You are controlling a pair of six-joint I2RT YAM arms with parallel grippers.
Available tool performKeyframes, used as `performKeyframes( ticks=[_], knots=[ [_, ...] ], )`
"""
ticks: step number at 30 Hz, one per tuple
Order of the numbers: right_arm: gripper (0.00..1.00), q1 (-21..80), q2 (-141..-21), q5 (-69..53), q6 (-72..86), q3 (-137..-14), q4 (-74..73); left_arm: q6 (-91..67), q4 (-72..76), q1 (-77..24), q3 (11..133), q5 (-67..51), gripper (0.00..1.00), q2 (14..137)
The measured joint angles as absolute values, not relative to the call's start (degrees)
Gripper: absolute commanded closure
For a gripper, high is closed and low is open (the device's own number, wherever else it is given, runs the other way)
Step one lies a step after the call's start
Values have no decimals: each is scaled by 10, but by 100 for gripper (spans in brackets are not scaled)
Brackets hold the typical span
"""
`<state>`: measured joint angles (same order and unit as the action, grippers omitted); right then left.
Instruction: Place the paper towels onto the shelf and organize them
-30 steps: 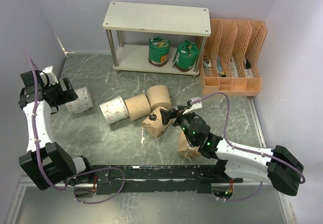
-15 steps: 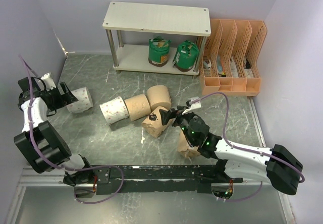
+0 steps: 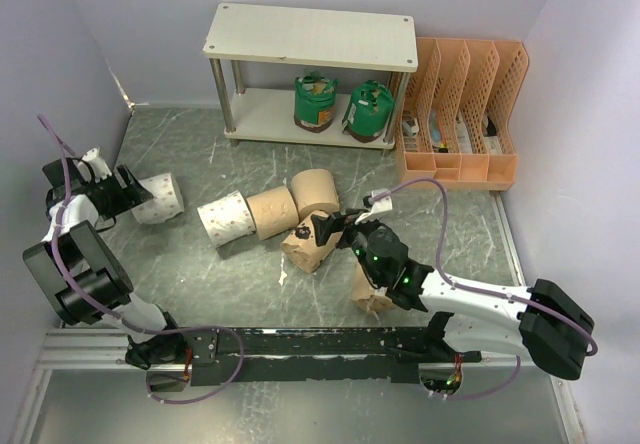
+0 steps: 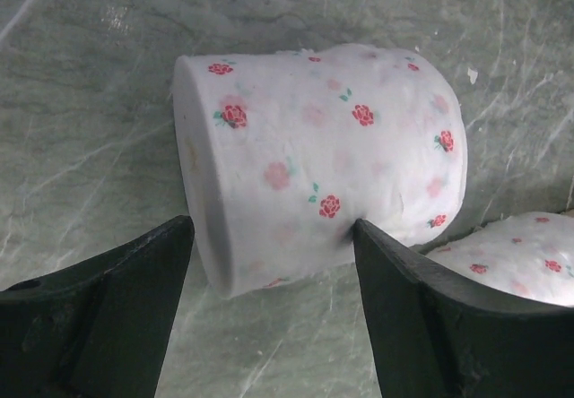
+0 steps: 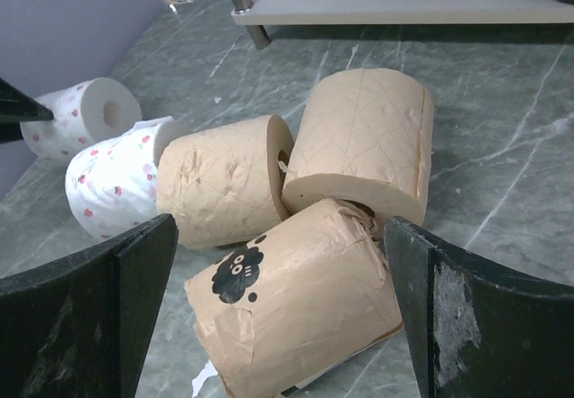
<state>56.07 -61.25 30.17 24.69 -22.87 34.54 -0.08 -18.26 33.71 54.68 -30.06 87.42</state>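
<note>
My left gripper [image 3: 122,190] is open at the left side of the floor, its jaws astride the end of a white rose-patterned roll [image 3: 160,198]. In the left wrist view [image 4: 269,268] the right finger [image 4: 430,317] touches this roll [image 4: 314,156] and the left finger stands apart. My right gripper [image 3: 332,228] is open above a tan paper-wrapped roll [image 3: 306,246], seen between the jaws in the right wrist view [image 5: 300,313]. Two bare tan rolls [image 3: 272,211] [image 3: 316,192] and a second white patterned roll [image 3: 227,218] lie beside it. Two green bags [image 3: 316,102] stand on the shelf's [image 3: 310,36] lower board.
Another tan wrapped roll [image 3: 370,289] lies under my right arm. An orange perforated file organizer [image 3: 460,114] stands right of the shelf. Grey walls close in the left, back and right sides. The shelf's top board bears nothing.
My left arm has folded back and down toward the left wall, and its gripper has come down at the white roll. The rolls and my right arm have barely moved.
</note>
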Motion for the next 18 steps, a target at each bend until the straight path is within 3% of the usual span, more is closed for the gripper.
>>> performKeyframes(
  ticks=[2, 6, 8, 10, 18],
  knots=[
    [0, 561, -618, 299, 249, -232, 344, -5, -170, 337, 547, -306, 25, 886],
    [0, 561, -626, 293, 254, -237, 344, -11, -146, 338, 547, -322, 73, 894],
    [0, 561, -627, 292, 257, -237, 344, -13, -136, 340, 547, -329, 88, 896],
    [0, 561, -627, 292, 260, -237, 344, -17, -133, 343, 547, -337, 93, 898],
    [0, 561, -627, 292, 270, -237, 344, 0, -136, 344, 547, -343, 93, 892]
  ],
)
